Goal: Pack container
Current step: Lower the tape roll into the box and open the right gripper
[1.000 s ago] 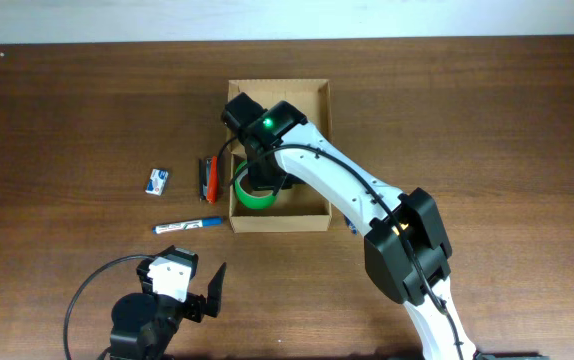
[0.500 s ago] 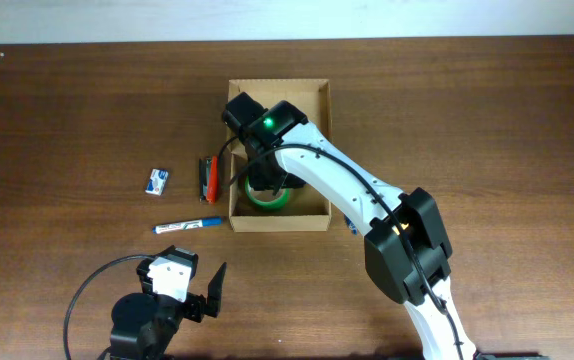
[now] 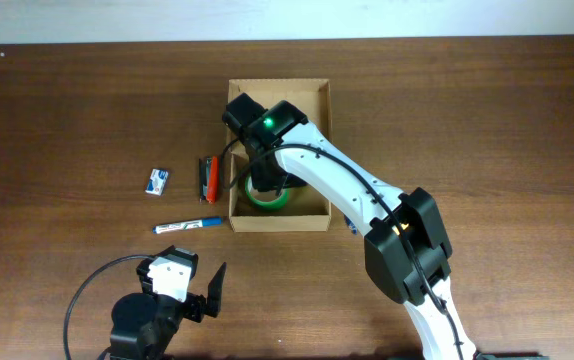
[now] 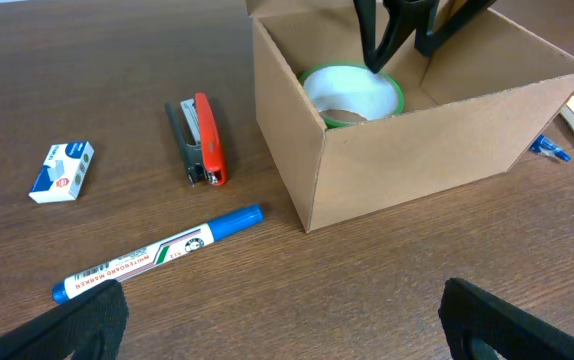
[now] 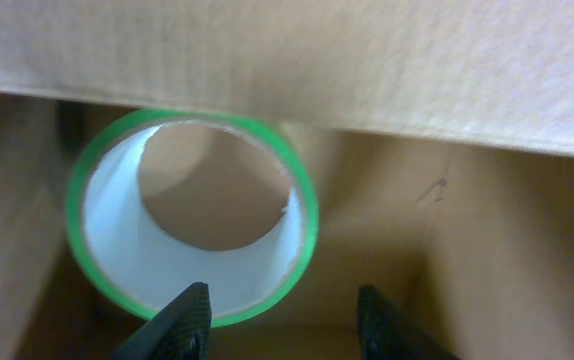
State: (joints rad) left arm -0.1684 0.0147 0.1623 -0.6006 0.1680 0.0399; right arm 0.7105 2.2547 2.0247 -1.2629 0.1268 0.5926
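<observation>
Fingers of the right arm (image 5: 181, 322) have let go. A second ago they were clenched on the green tape roll (image 5: 117, 245) and held it tilted; now they stand parted just above it with nothing between them. Beyond their tips the roll lies flat on the floor of the container (image 4: 417, 140), in its near left corner, close to the cardboard walls. That item looks packed.

From the left arm's side, its own fingers (image 4: 92, 325) are spread wide and empty, low over the table (image 4: 117, 60) and well apart from the container. Ahead of them lies the blue marker (image 4: 157, 252), then the red stapler (image 4: 199, 140) and the small staple box (image 4: 62, 170), all outside the container and probably next to go in.
</observation>
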